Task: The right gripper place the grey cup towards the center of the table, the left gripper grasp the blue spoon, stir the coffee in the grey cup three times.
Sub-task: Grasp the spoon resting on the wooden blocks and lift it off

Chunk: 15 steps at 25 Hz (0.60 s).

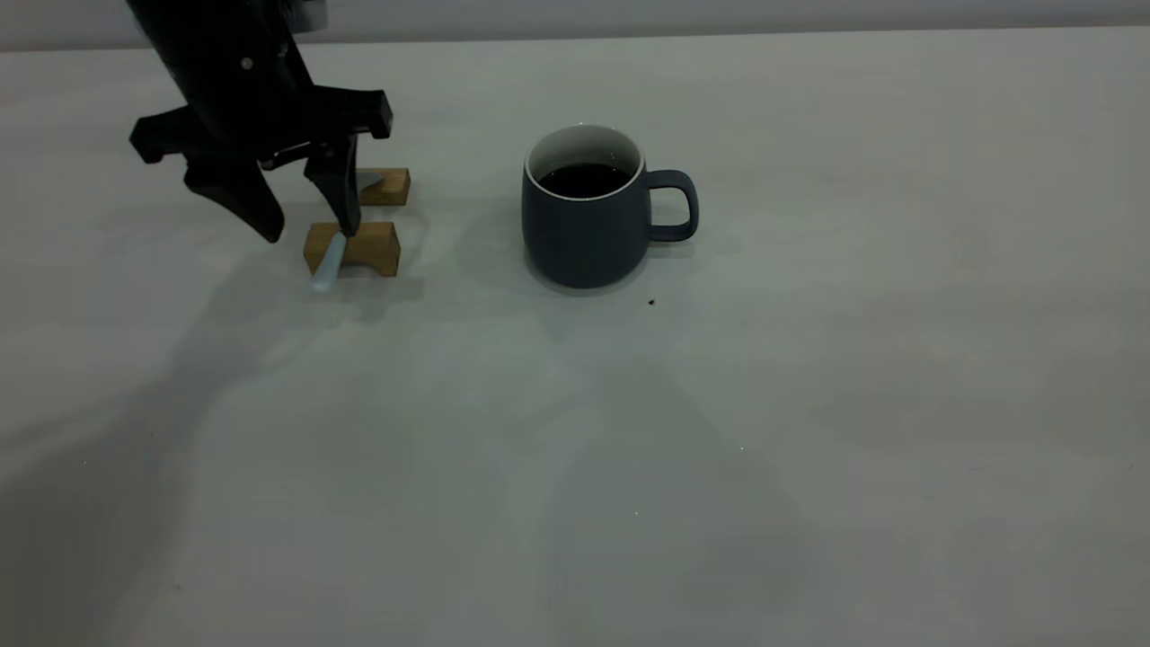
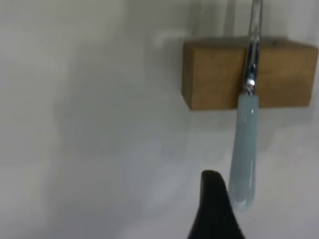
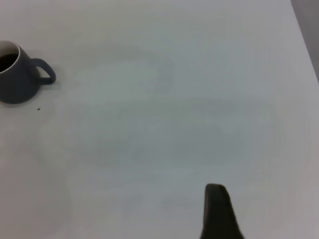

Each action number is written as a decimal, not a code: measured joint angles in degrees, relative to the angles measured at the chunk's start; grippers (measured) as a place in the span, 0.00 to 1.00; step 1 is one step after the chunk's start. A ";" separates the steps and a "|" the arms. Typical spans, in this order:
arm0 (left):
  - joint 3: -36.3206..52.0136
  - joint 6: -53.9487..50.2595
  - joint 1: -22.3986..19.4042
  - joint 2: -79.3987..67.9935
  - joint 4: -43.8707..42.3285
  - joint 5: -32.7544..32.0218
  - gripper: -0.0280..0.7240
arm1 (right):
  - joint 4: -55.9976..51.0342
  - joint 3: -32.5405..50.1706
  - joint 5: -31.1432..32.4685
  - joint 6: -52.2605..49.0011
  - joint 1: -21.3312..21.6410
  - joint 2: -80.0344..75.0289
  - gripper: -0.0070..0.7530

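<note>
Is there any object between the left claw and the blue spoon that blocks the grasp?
Nothing visible blocks it. The left claw is open directly over the blue spoon, which lies across two wooden blocks. The blocks hold the spoon off the table rather than covering it. The handle end overhangs freely.

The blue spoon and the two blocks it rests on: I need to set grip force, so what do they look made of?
The blue spoon seems to pair a glossy pale blue handle, perhaps ceramic or plastic, with a shiny metal neck that glints. The two blocks look like unfinished wood: tan, matte, faintly grained. The left gripper hangs open over the spoon; the right gripper is well away from the grey cup.
</note>
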State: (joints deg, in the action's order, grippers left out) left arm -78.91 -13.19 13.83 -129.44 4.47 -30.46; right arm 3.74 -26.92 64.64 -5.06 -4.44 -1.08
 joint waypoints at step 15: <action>-0.67 -1.83 0.00 -7.77 -0.55 4.05 0.80 | 0.00 0.00 0.00 0.00 0.00 0.00 0.70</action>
State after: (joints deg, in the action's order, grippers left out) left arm -79.58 -15.02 13.83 -137.21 3.92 -26.41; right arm 3.74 -26.92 64.64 -5.06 -4.44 -1.08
